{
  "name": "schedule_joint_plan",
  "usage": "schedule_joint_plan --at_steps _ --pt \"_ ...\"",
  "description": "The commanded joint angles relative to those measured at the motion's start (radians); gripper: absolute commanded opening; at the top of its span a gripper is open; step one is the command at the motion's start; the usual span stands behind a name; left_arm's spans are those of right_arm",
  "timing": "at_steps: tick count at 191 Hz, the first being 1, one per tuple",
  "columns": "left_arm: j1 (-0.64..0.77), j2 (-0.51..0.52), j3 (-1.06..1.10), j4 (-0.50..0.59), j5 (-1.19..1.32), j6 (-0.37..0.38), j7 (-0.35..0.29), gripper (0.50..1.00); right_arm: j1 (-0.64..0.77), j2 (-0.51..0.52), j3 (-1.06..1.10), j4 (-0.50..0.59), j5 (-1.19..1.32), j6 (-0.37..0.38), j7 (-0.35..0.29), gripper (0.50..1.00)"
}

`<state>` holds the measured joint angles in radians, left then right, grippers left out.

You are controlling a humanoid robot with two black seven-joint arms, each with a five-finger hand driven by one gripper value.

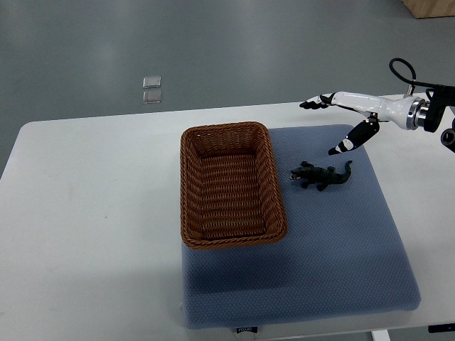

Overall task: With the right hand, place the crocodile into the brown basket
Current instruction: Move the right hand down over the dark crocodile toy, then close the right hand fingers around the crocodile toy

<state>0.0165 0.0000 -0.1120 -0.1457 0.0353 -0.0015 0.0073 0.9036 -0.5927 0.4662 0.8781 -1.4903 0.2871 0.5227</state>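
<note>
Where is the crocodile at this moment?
In the top view, the crocodile lies on the blue mat, just right of the brown basket, apart from the right hand.

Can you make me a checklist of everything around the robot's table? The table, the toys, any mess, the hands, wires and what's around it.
Surface: white table with a blue-grey mat lying on it.
Job's things: brown basket on the mat's left part, nothing in it; crocodile lies on the mat to the right of the basket, not touching it.
Clutter: nothing seen.
Hands: right hand open, fingers spread, beyond the crocodile, holding nothing; left hand not in view.
Cables: black cable loop by the right wrist.
Surroundings: grey floor with two small clear squares; a wooden corner at top right.
</note>
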Motion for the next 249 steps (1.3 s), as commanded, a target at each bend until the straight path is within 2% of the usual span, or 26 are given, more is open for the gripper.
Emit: schedule_joint_plan --at_steps 1,60,150,234,249 --pt "0.000 0.000 0.000 0.000 0.000 0.000 0.000 1.000 0.021 0.004 -0.076 0.024 -0.088 -0.051 0.000 0.930" --pt "0.000 0.000 0.000 0.000 0.000 0.000 0.000 1.000 0.063 0.027 -0.259 0.044 -0.154 -0.141 -0.004 0.930" --pt "-0.001 0.000 0.000 0.000 0.000 0.000 0.000 1.000 0.061 0.062 -0.331 -0.004 -0.284 -0.286 -0.016 0.930" --pt "0.000 0.000 0.000 0.000 0.000 0.000 0.000 1.000 0.054 0.114 -0.365 -0.100 -0.315 -0.318 -0.016 0.913" --pt "-0.001 0.000 0.000 0.000 0.000 0.000 0.000 1.000 0.055 0.114 -0.365 -0.100 -0.315 -0.318 -0.015 0.872"
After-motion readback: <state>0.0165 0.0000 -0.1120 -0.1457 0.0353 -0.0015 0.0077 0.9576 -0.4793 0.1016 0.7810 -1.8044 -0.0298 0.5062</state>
